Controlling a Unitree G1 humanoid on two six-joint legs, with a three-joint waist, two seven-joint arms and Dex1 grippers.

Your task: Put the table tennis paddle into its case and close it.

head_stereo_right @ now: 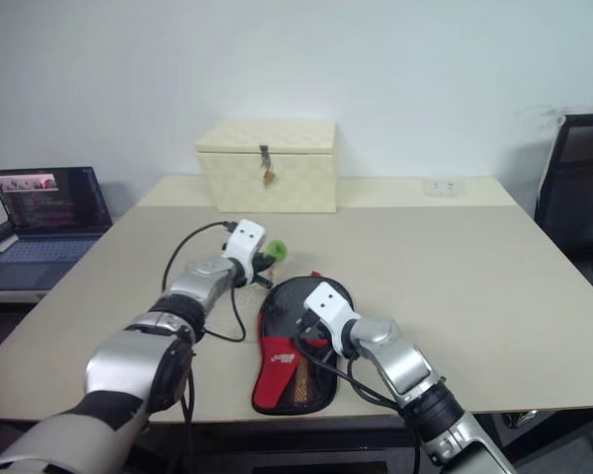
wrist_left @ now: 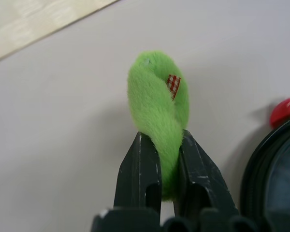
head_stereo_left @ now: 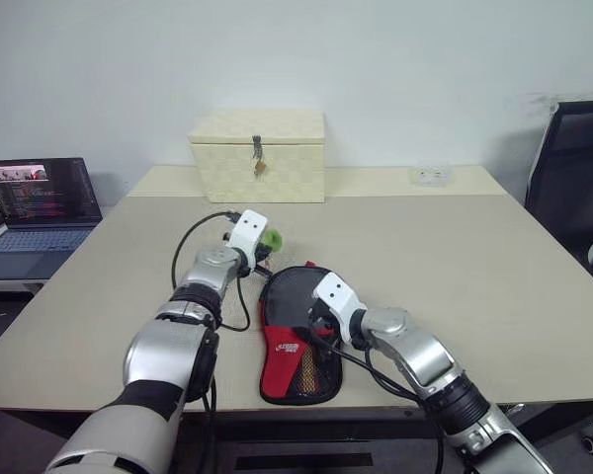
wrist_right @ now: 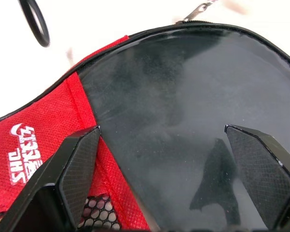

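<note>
While it lies flat near the front edge of the tabletop, the case shows black fabric, a red section with white lettering that reads DHS, and a mesh pocket; its far end carries a zip pull. Whether the paddle is inside cannot be told. Over it hangs the right pincer, fingers spread wide and empty. To the left, the left pincer is clenched on a green plush tag.

case near table front edge, box behind (laptop left)
</note>
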